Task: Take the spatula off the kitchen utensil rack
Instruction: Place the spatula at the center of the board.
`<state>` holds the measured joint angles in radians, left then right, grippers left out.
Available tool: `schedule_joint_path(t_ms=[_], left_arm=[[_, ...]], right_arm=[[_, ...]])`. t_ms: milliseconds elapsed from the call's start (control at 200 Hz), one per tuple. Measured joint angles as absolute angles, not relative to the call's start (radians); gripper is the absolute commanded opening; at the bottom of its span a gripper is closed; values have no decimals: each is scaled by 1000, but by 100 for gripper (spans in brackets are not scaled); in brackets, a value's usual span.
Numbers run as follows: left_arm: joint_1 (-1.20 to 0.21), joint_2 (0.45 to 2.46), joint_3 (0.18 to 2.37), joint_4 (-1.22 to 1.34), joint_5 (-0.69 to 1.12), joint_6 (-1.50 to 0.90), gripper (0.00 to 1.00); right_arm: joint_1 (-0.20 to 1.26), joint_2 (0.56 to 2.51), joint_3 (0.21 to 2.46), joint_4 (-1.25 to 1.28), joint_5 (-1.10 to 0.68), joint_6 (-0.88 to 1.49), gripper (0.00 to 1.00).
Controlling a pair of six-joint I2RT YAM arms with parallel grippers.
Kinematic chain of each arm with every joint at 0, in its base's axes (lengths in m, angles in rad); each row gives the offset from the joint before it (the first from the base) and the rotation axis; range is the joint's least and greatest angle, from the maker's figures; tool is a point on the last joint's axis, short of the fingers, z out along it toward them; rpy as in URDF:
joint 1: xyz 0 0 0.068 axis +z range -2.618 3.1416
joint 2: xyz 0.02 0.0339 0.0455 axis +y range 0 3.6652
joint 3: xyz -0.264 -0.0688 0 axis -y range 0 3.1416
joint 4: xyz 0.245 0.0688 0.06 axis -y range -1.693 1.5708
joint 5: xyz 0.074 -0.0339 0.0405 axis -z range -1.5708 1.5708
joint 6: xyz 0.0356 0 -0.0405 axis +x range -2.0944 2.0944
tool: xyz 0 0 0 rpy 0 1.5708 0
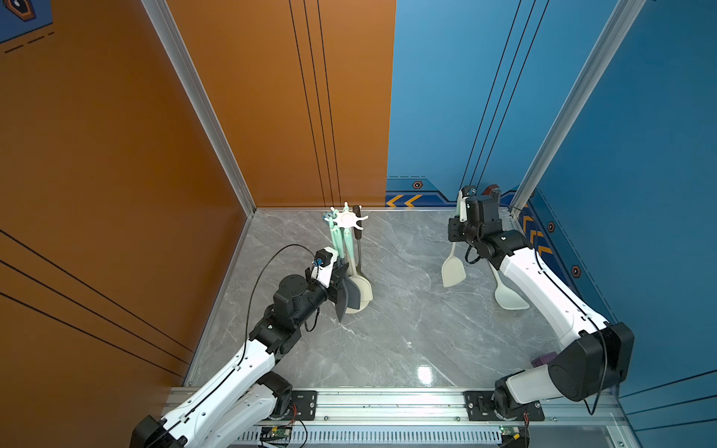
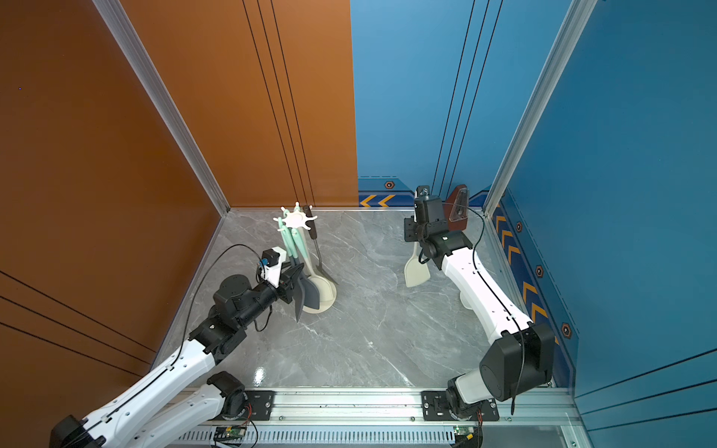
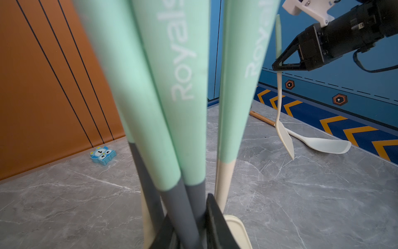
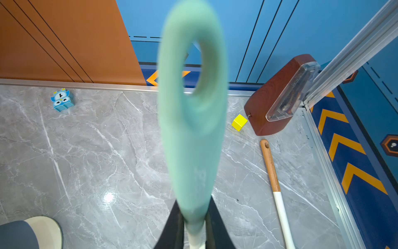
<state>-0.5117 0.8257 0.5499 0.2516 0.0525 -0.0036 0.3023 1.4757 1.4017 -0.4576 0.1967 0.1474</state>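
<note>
The kitchen utensil rack (image 1: 346, 219) (image 2: 297, 221) stands at the back left of the table, with several mint-handled utensils hanging from its hook arms. My left gripper (image 1: 341, 288) (image 2: 298, 288) (image 3: 189, 215) is raised beside the rack, shut on the grey stem (image 3: 181, 207) of one hanging utensil. The spatula (image 1: 453, 269) (image 2: 417, 271) (image 3: 284, 138) has a cream blade and a mint handle (image 4: 191, 129). It hangs clear of the rack above the back right of the table. My right gripper (image 1: 454, 230) (image 2: 410, 230) (image 4: 195, 222) is shut on its handle.
A white spoon with a wooden handle (image 1: 508, 294) (image 4: 277, 189) lies under my right arm. A brown wooden block (image 2: 459, 207) (image 4: 277, 101) and a yellow cube (image 4: 239, 122) sit in the back right corner. A blue owl toy (image 3: 103, 155) (image 4: 62, 99) lies by the back wall.
</note>
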Motion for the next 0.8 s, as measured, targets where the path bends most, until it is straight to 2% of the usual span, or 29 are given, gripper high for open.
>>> schedule_joint_path(t_ms=[510, 801], left_arm=[[-512, 826, 550, 252, 52, -4, 22], [-512, 826, 550, 252, 51, -4, 22]], right_arm=[[182, 1604, 1425, -571, 219, 151, 1], [163, 1686, 1493, -620, 214, 147, 1]])
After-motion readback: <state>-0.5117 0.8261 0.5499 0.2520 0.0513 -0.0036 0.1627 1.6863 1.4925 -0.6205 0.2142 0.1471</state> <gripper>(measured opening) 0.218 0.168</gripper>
